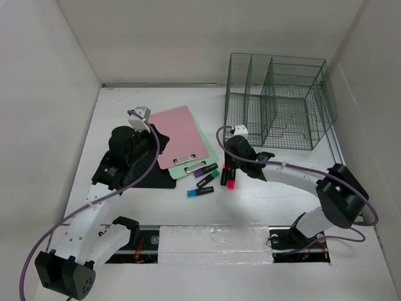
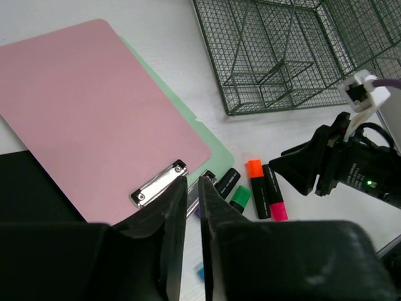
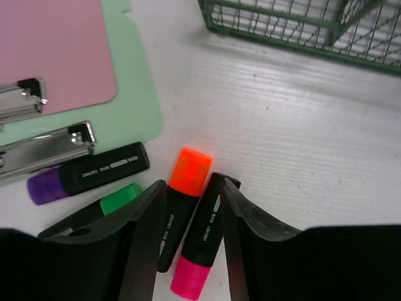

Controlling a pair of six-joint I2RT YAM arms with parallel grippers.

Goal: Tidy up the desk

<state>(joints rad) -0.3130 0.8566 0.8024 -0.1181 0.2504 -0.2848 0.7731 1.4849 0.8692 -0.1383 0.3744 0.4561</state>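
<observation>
On the white desk (image 1: pixel 276 191) lie a pink clipboard (image 1: pixel 178 135) on top of a green clipboard (image 1: pixel 212 153). Beside them are loose highlighters: purple (image 1: pixel 204 170), green (image 1: pixel 207 180), blue (image 1: pixel 199 192), orange (image 1: pixel 223 174) and pink (image 1: pixel 230 180). My right gripper (image 3: pixel 191 187) is open and low over the desk. Its jaws straddle the orange highlighter (image 3: pixel 187 175) and the pink highlighter (image 3: pixel 202 241), which lie side by side. My left gripper (image 2: pixel 192 183) is shut and empty, held above the pink clipboard's metal clip (image 2: pixel 158 183).
A green wire-mesh organizer rack (image 1: pixel 279 100) with several compartments stands at the back right, just beyond the right gripper. A flat black pad (image 1: pixel 150 179) lies under the left arm, partly beneath the clipboards. White walls border the desk.
</observation>
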